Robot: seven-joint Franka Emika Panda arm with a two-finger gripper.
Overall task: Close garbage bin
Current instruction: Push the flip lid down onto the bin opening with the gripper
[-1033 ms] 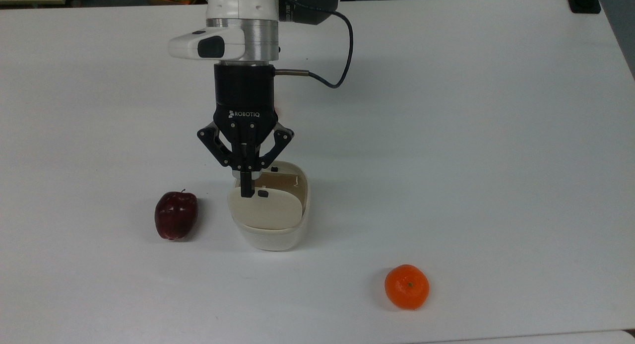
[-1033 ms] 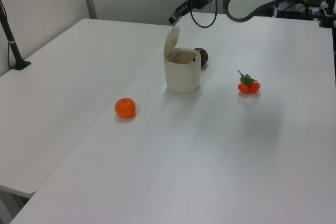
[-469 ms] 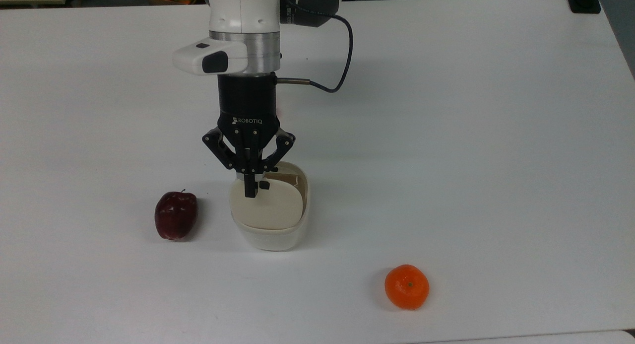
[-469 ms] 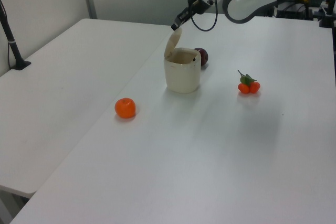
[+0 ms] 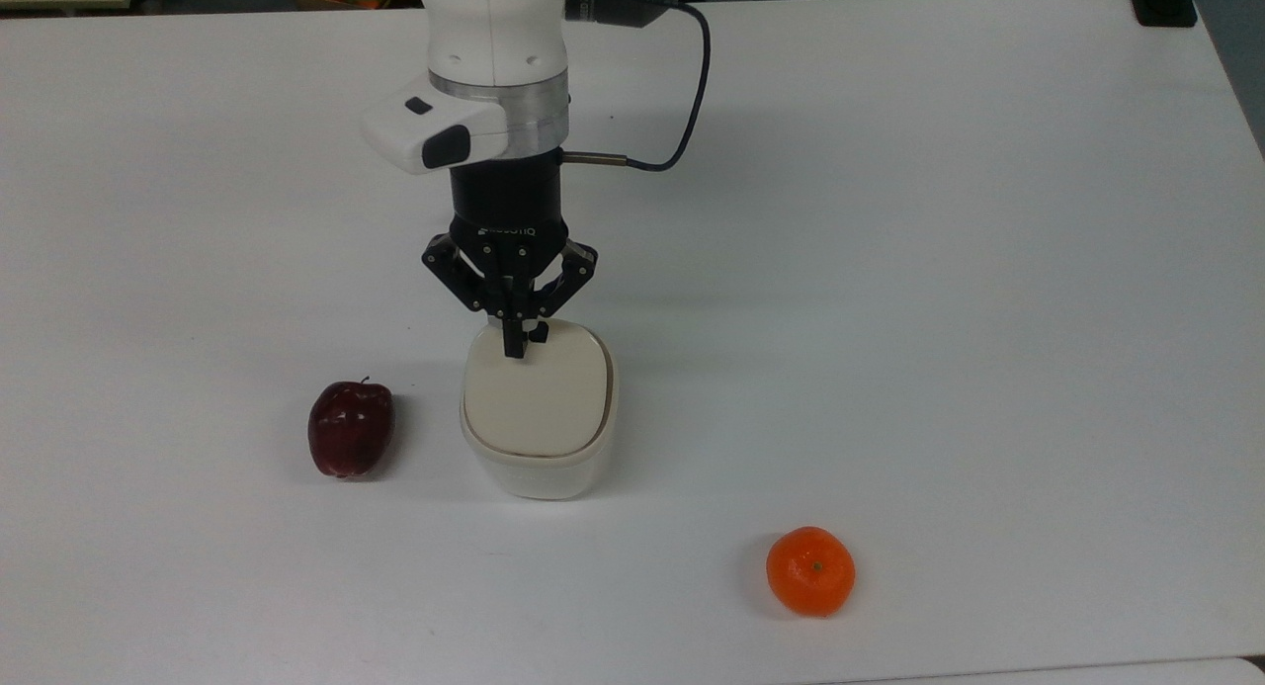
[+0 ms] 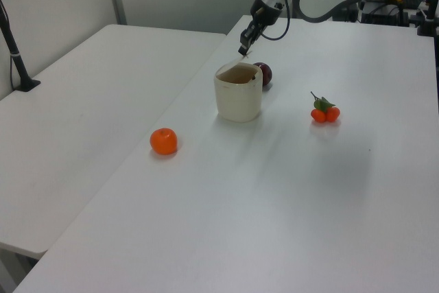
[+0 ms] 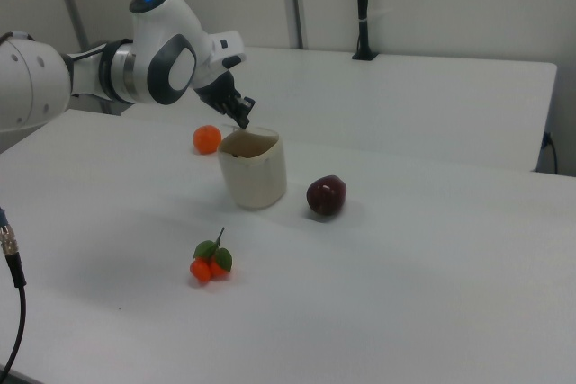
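In the top view, going left to right on the white worktop (image 5: 988,270), a dark red apple (image 5: 351,428) sits just left of the garbage bin (image 5: 539,413), and an orange (image 5: 810,570) lies well apart to the right, nearer the near edge. The bin stands near the middle of the worktop with its beige lid (image 5: 536,392) still tilted up over the rim, and the hand (image 5: 513,347) presses its fingertips, drawn together and holding nothing, on the lid's far edge. Wide bare worktop spreads to the top view's right and far side, while in the left view a small cluster of tomatoes (image 6: 325,110) sits right of the bin.
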